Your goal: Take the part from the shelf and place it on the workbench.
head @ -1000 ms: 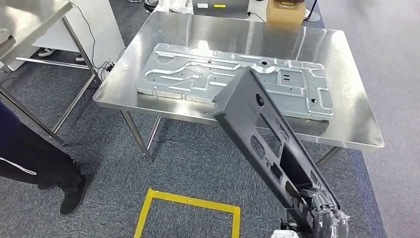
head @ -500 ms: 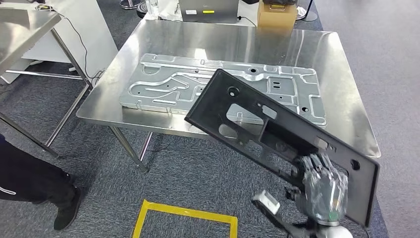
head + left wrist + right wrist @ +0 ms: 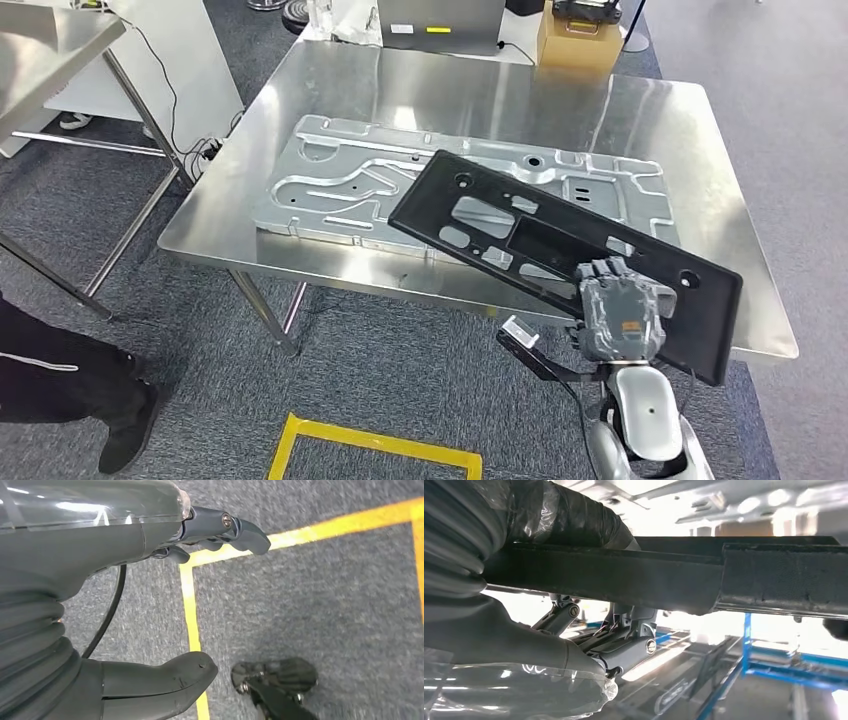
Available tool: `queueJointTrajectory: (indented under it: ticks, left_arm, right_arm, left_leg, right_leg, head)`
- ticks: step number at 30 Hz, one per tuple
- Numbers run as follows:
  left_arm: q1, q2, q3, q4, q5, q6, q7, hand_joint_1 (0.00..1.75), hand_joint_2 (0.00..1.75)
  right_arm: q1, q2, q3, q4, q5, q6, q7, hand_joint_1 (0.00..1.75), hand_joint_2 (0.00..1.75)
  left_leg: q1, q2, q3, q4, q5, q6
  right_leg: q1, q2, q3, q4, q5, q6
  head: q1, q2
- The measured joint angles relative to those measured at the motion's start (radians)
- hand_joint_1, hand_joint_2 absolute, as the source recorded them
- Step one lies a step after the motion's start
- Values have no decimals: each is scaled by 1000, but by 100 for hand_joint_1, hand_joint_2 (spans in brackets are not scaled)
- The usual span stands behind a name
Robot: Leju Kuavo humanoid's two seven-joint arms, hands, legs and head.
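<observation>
R hand (image 3: 620, 318) has the black part (image 3: 520, 240) gripped, held over the near right of the workbench (image 3: 640, 110).

You've got the fingers wrapped round the part's near edge w/ the thumb on the other side (clear in the R wrist view (image 3: 589, 575)). Part's tilted, far end over the silver stamped panel (image 3: 340, 185) lying on the bench. L hand (image 3: 150, 605) hangs over grey carpet w/ yellow tape (image 3: 190, 610), fingers apart, holding nothing. Cardboard box (image 3: 582, 38) at far edge.

Black part over the workbench's near edge
Long flat black part (image 3: 560, 250) with cutouts, tilted, hanging above the steel workbench (image 3: 470, 90) near its right front corner.
</observation>
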Motion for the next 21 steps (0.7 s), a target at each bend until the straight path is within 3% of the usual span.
queueJointTrajectory:
  ticks: [1, 3, 7, 9, 11, 13, 14, 15, 17, 18, 19, 21]
  left_arm:
    - [0, 0, -2, 2, -1, -1, -3, 0, 175]
    - [-6, 0, -5, 7, -2, -3, -9, 0, 175]
    - [-14, 2, -11, 12, -7, -6, -16, 0, 175]
    - [-18, 5, -14, 13, -8, -7, -20, 0, 175]
    - [-21, 5, -15, 16, -8, -8, -25, 0, 175]
    - [-20, 6, -16, 17, -9, -9, -28, 0, 175]
    - [-19, 6, -16, 18, -10, -10, -29, 0, 175]
    - [-19, 7, -17, 19, -10, -10, -30, 0, 175]
    - [-19, 8, -19, 19, -10, -11, -31, 0, 175]
    - [-19, 8, -20, 20, -10, -11, -32, 0, 175]
    - [-19, 9, -21, 20, -10, -12, -33, 0, 175]
    - [-19, 9, -22, 20, -9, -12, -34, 0, 175]
  right_arm:
    - [-17, 0, 9, 18, 3, 6, 0, 175, 175]
    - [-54, 0, 28, 48, 5, 21, 2, 175, 175]
    - [-96, 2, 63, 80, 6, 43, 4, 175, 175]
    - [-121, 4, 79, 91, 6, 50, 6, 175, 175]
    - [-146, 5, 98, 101, 6, 63, 7, 175, 175]
    - [-163, 5, 118, 113, 6, 79, 7, 175, 175]
    - [-172, 5, 129, 120, 6, 87, 7, 175, 175]
    - [-181, 5, 139, 126, 6, 93, 7, 175, 175]
    - [-204, 5, 158, 138, 6, 102, 7, 175, 175]
    - [-215, 5, 165, 143, 6, 105, 8, 175, 175]
    - [-224, 6, 170, 147, 6, 109, 8, 175, 175]
    - [-236, 6, 177, 152, 5, 116, 10, 175, 175]
  left_leg:
    - [0, 0, 11, -1, -9, -4]
    - [-1, -1, 23, -3, -24, -13]
    - [-2, 1, 34, 22, -26, -37]
    - [0, 3, -9, 102, -40, -46]
    - [3, 5, -94, 228, -86, -53]
    - [4, 5, -162, 290, -121, -56]
    - [4, 5, -174, 272, -111, -54]
    - [4, 5, -172, 224, -77, -51]
    - [1, 6, -153, 96, 31, -42]
    - [-2, 7, -144, 53, 68, -38]
    - [-5, 7, -141, 28, 92, -32]
    - [-5, 6, -131, 17, 92, -21]
  right_leg:
    - [1, 0, 13, -61, 53, -5]
    - [8, -2, 29, -143, 102, -19]
    - [11, -1, 55, -170, 100, -49]
    - [8, -3, 75, -177, 92, -60]
    - [9, -2, 90, -179, 79, -68]
    - [10, -1, 110, -179, 61, -69]
    - [11, 0, 123, -179, 50, -68]
    - [11, 1, 138, -179, 40, -66]
    - [12, 1, 162, -179, 18, -60]
    - [13, 1, 169, -180, 8, -54]
    - [14, 2, 174, -180, 3, -48]
    - [16, 3, 179, -177, 3, -36]
  head:
    - [0, 0]
    - [0, 0]
    - [-1, 0]
    - [-1, 0]
    - [-2, 0]
    - [-2, 0]
    - [-2, 0]
    - [-2, 0]
    - [-1, 0]
    - [-1, 0]
    - [-1, 0]
    - [-1, 0]
